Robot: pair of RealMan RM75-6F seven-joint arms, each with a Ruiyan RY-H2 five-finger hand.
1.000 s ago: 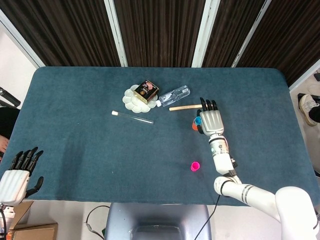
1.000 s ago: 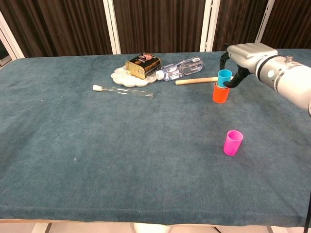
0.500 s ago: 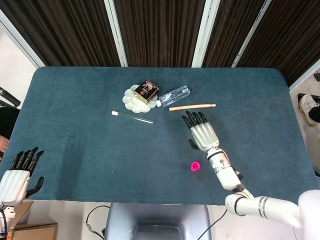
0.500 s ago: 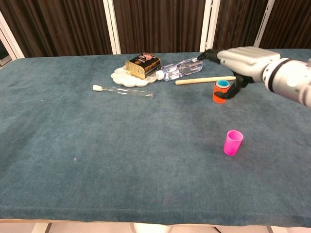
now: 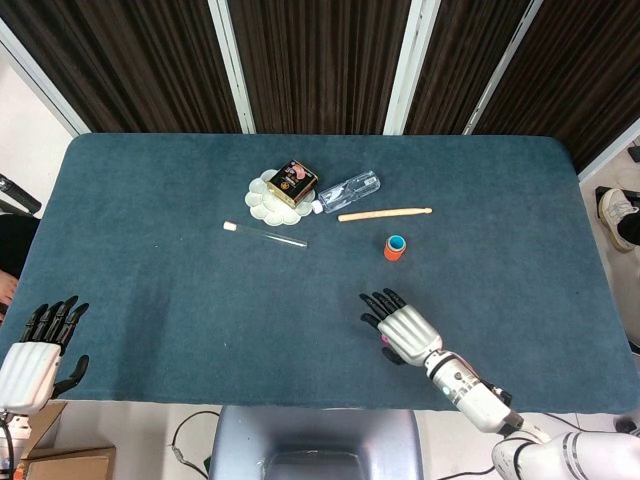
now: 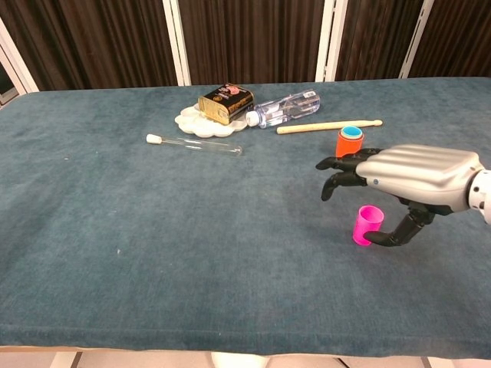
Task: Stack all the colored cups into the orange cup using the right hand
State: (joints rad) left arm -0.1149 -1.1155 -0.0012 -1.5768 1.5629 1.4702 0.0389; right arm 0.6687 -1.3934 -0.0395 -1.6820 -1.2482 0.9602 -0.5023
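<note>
Overhead, dark curtains back a blue-carpeted table [image 5: 150,200] where the right hand [image 6: 418,175] hovers, fingers [image 6: 341,162] spread, above the pink cup [image 6: 367,225].

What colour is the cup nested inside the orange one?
Blue cup, sitting in the orange cup; clearest in the chest view.

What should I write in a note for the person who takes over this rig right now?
Right robot hand: fingers apart, hovering over the pink cup, thumb beside it; the cup stands on the table, not yet gripped.
Left robot hand: fingers apart, holding nothing, at the near left edge of the table.
Orange cup: upright near the wooden stick, with the blue cup nested inside.
Done: blue cup is in the orange cup.
Left: grasp the pink cup with the right robot hand, carry it to the orange cup and stack it into the blue one.
</note>
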